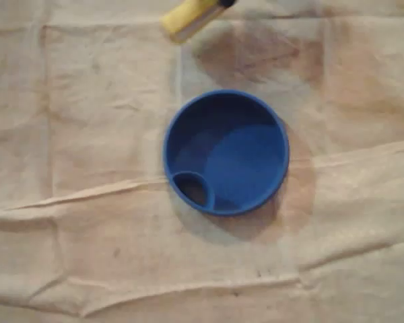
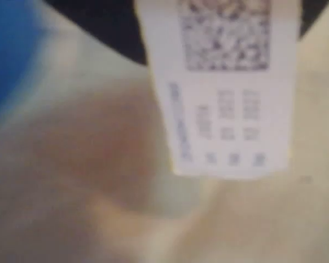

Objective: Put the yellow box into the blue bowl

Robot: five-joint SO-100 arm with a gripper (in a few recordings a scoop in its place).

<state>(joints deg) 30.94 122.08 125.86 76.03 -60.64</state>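
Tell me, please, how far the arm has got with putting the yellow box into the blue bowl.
Done: the box looks picked up, hanging close before the wrist camera above the cloth. In hand: the carry; in the overhead view the box is at the top edge, apart from the bowl. Left: bring it over the bowl, which is empty, and let go.

Dark fingers [image 2: 104, 27] high in wrist view, gripping yellow box [image 2: 225, 93]
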